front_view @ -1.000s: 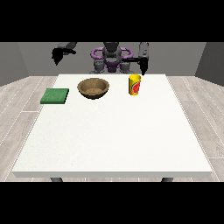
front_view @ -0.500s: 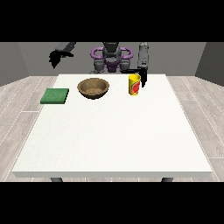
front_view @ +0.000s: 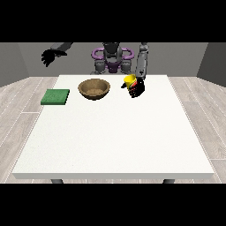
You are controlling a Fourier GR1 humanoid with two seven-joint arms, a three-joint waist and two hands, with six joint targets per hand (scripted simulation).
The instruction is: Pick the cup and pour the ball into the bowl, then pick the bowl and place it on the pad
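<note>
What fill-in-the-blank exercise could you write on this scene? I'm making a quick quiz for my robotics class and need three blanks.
1. The hand at the view's right is at the yellow ____.
2. The wooden bowl stands between the cup and the ____ pad.
3. The hand at the view's left is raised ____ the white table, touching nothing.

Missing words: cup; green; above

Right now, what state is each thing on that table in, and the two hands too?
Yellow cup: tipped sideways, hand against it.
Wooden bowl: upright, not on the pad.
Green pad: flat, nothing on it.
Hand at the view's right: down at the cup.
Hand at the view's left: raised, fingers spread, holding nothing.
</note>
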